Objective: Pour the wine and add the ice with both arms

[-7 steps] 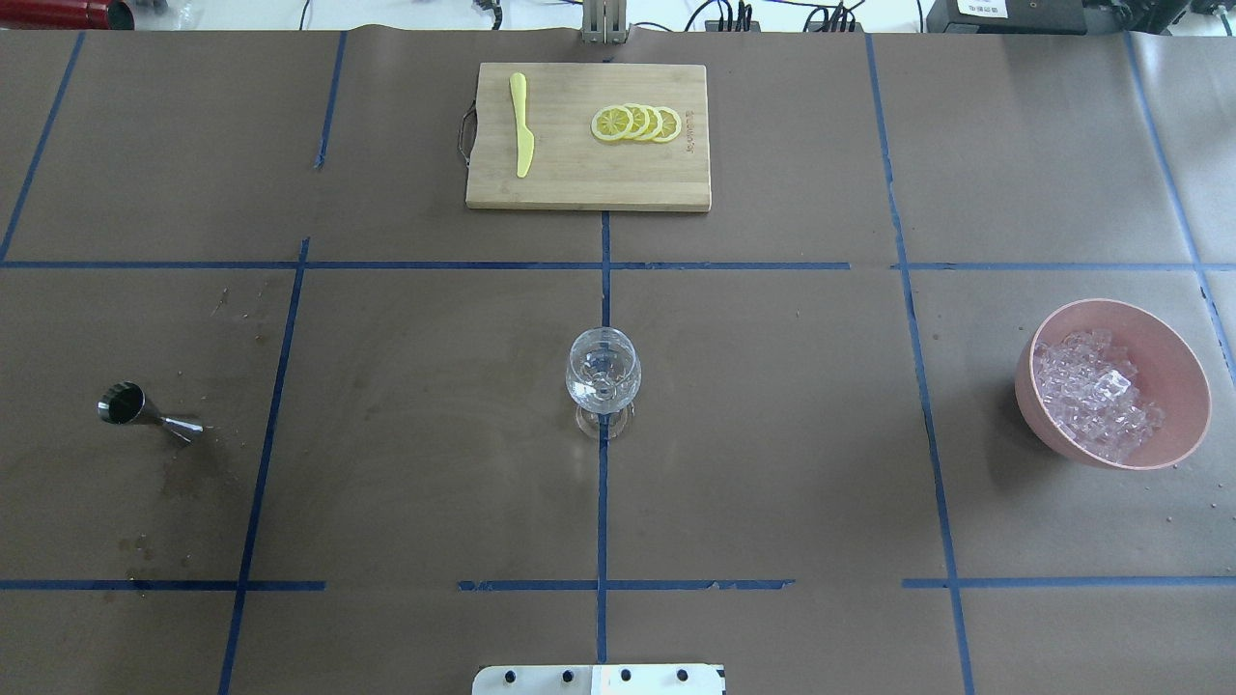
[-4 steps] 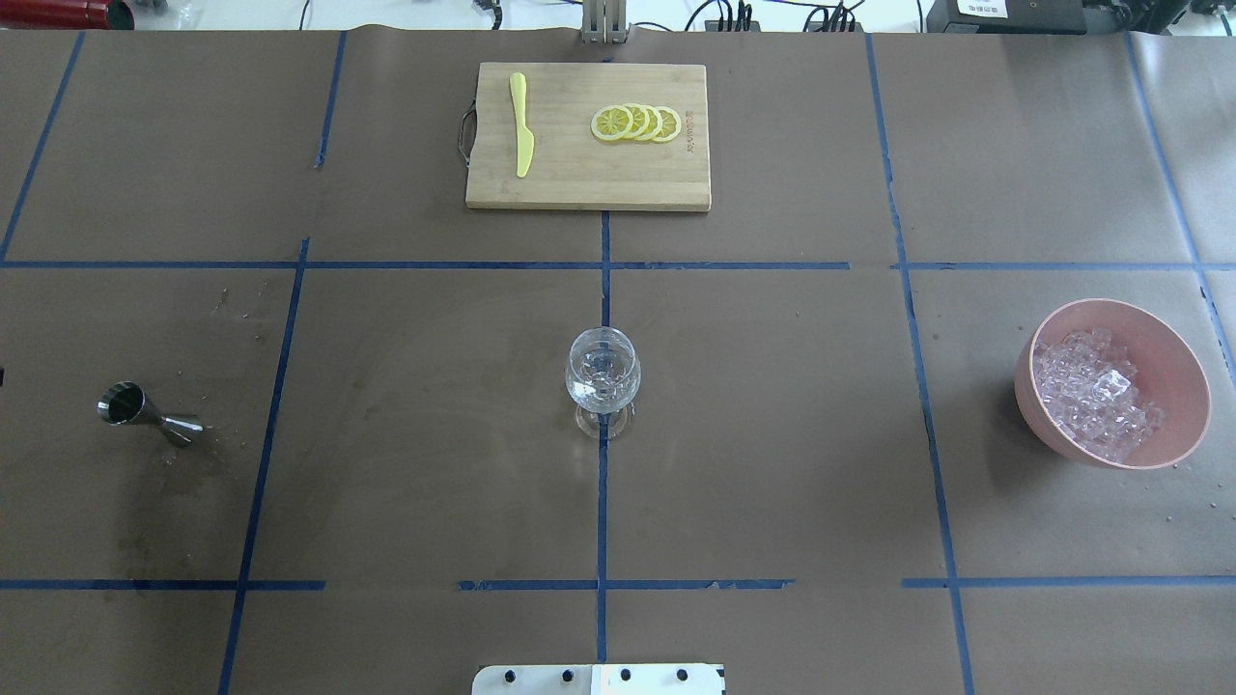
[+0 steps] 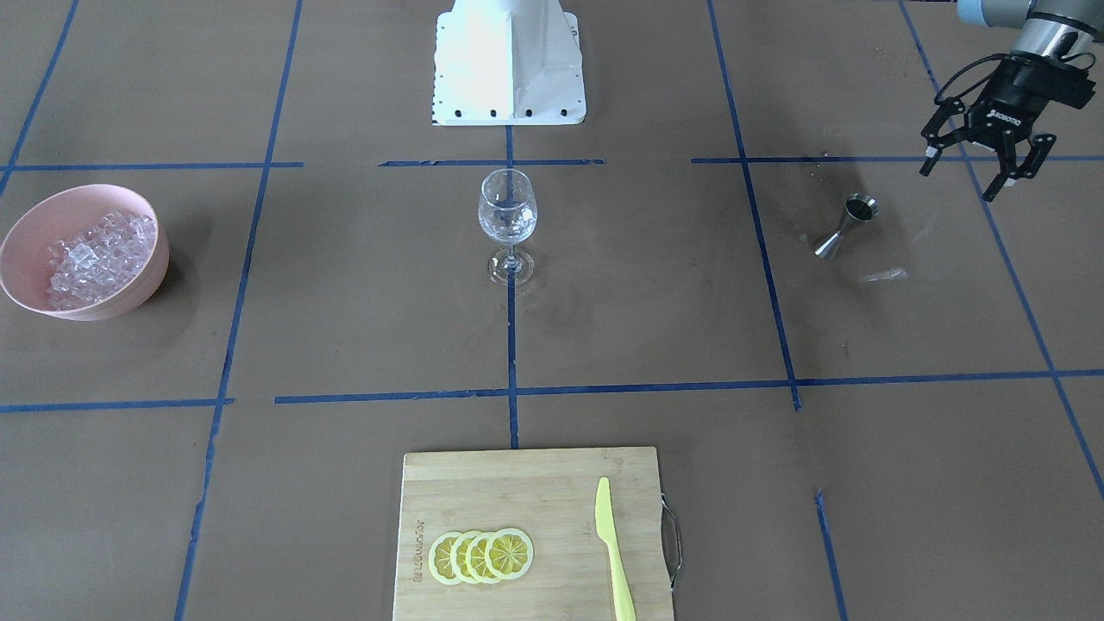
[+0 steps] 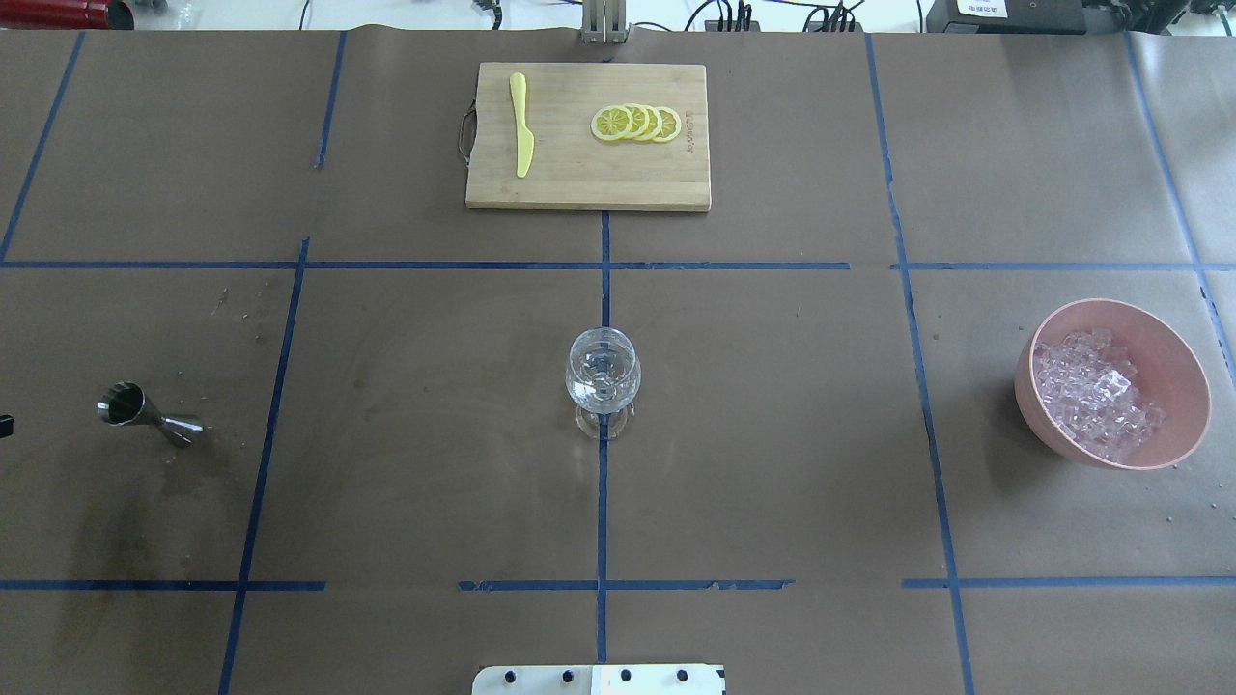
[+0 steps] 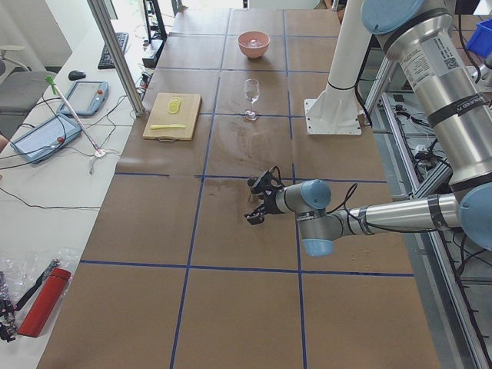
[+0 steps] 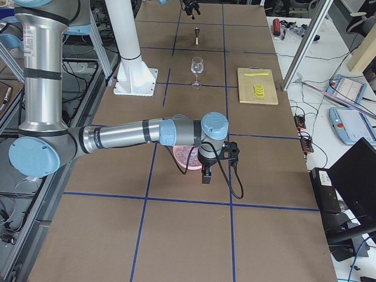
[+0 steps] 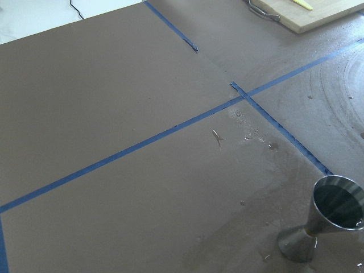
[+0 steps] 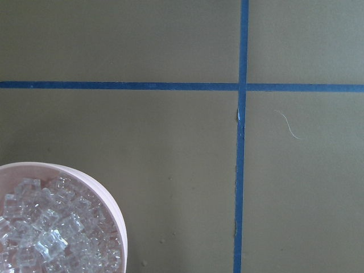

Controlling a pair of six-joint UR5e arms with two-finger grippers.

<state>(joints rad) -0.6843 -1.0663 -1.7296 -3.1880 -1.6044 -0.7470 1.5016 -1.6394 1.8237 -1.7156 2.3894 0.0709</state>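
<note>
Starting at the left, your left gripper (image 3: 959,183) hangs with its jaws spread wide and empty. The upright jigger (image 3: 849,226) stands near it, to its right, toward the central wine glass (image 4: 603,372). Further right, the ice (image 4: 1096,394) fills the pink bowl (image 4: 1173,333). The right gripper (image 6: 204,176) hovers nearest that, and you cannot tell whether its jaws are parted.

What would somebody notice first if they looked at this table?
Probably the pink bowl at the table's end on the robot's right, heaped with glinting ice. Next comes the clear wine glass standing alone in the middle, and the yellow lemon slices fanned out on the wooden board at the far edge.
</note>
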